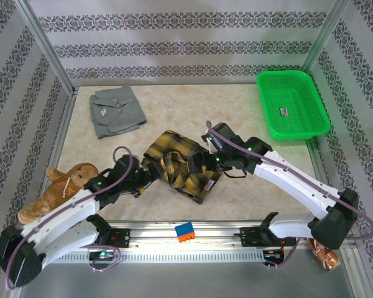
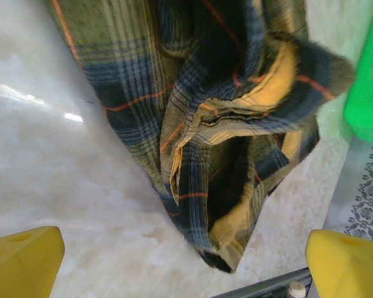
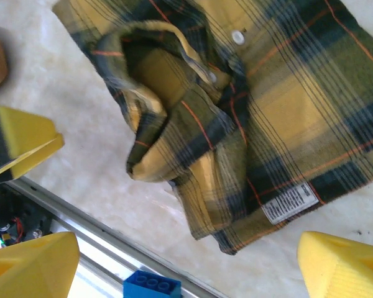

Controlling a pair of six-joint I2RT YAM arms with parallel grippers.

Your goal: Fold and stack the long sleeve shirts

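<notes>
plaid flannel (image 1: pixel 174 164) on marbled table (image 1: pixel 193 105), patterned walls (image 1: pixel 174 37) around.

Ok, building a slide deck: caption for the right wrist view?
Open right gripper over the crumpled plaid flannel shirt, its white label facing up.

Left arm (image 1: pixel 62 217) and right arm (image 1: pixel 298 180): white shells, black joints, tiny green lights, purple-grey cables (image 1: pixel 119 152) looping beside the silver rail (image 1: pixel 186 239). Left hand (image 2: pixel 185 267) and right hand (image 3: pixel 186 264) got chunky yellow wedge fingers (image 3: pixel 339 264).

Crumpled plaid flannel (image 2: pixel 224 124) on pale table (image 2: pixel 62 180), green basket (image 2: pixel 368 81) at right
</notes>
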